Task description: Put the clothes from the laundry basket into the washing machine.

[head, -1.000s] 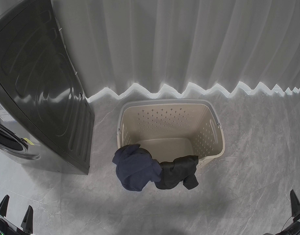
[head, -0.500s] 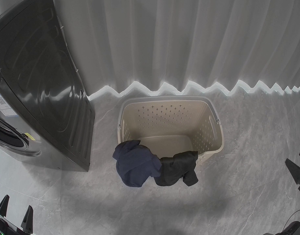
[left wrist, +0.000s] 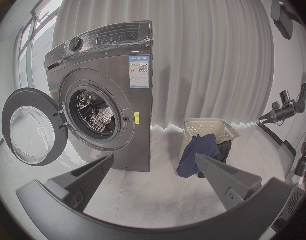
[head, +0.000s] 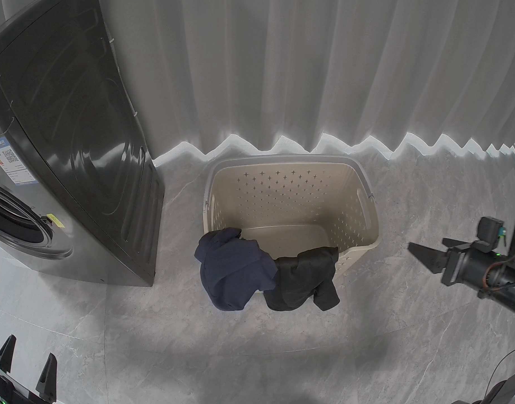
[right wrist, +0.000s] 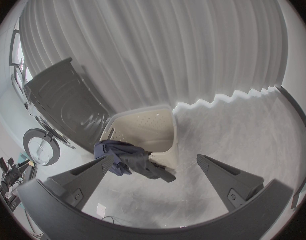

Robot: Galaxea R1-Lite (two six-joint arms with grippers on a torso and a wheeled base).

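clothes (head: 238,273) hide near rim of laundry basket (head: 291,159)

The laundry basket (head: 291,197) is cream, its walls dotted with rows of small star-shaped holes, and its rim is pale grey. One garment (head: 232,270) is navy blue, the other garment (head: 302,279) plain black. The washing machine (head: 72,141) is a glossy dark grey with a white-and-blue label (left wrist: 139,71) and a small yellow sticker (left wrist: 136,117). The curtain (head: 324,57) is grey. The floor (head: 425,332) is grey marble with fine pale veins. My left gripper (head: 27,354) and right gripper (head: 426,245) are matt black.
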